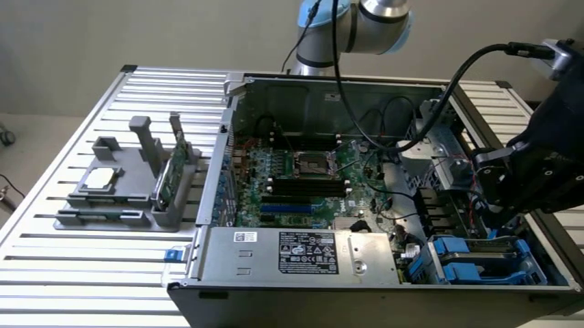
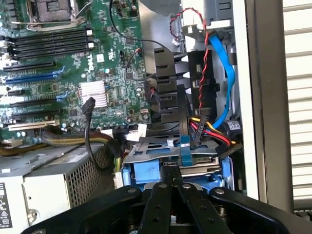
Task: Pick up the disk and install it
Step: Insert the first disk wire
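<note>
Exterior view: the case (image 1: 319, 85) lies open on the table (image 1: 55, 273), with the arm (image 1: 365, 20) reaching in from behind the case.
Gripper (image 2: 171, 170): over the case's drive-bay corner, at the exterior view's right. The jaws are fully closed, the fingers (image 2: 157, 200) are pressed together, and nothing is seen held between them.
Disk (image 2: 148, 151): on edge in the bay at that same corner of the case, with its blue carrier round it.
Contact: the tips are at the disk's edge. Whether they touch it cannot be told.
Supply (image 1: 301, 253): along the case's front wall, just beside the disk.
Board (image 1: 292, 171): on the case floor, between the supply and the case's rear wall.
Cables (image 2: 222, 73): inside the case, beyond the disk. There is a blue ribbon and a red, yellow and black bundle.
Stand (image 1: 128, 184): outside the case, at the exterior view's left. It is grey and carries a chip (image 1: 100, 178) and a green card (image 1: 174, 164).
</note>
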You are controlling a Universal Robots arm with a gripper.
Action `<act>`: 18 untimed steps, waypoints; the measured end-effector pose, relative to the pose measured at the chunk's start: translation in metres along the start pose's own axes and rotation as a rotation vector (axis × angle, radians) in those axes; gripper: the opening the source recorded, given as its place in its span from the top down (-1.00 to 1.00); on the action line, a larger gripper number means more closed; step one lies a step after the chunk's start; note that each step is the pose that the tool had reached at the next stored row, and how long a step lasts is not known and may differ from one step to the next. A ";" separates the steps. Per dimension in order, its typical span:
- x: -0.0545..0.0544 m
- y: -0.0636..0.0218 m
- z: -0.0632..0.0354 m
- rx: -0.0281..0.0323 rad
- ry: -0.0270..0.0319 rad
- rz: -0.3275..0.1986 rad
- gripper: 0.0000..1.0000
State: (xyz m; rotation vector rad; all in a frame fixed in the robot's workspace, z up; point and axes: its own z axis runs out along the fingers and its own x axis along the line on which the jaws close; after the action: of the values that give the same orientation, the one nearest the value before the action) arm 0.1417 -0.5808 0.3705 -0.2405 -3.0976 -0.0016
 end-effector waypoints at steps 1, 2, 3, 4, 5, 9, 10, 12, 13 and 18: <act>0.000 0.0000 0.0000 -0.0006 -0.0004 0.014 0.79; 0.000 0.0000 0.0000 -0.0011 -0.0009 0.028 0.79; 0.000 0.0000 0.0000 -0.0017 -0.0013 0.042 0.79; 0.000 0.0000 -0.0002 -0.0021 -0.0018 0.055 0.79; 0.000 -0.0001 -0.0006 -0.0027 -0.0020 0.068 0.79; 0.000 0.0000 -0.0041 -0.0050 -0.0029 0.121 0.79; 0.000 0.0000 -0.0052 -0.0051 -0.0032 0.133 0.79; 0.000 0.0000 -0.0075 -0.0061 -0.0037 0.158 0.79; 0.000 0.0000 -0.0088 -0.0066 -0.0042 0.170 0.79; 0.000 0.0000 -0.0146 -0.0086 -0.0062 0.216 0.79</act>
State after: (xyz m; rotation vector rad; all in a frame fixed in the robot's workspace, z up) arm 0.1421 -0.5808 0.3852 -0.5741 -3.0605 -0.0084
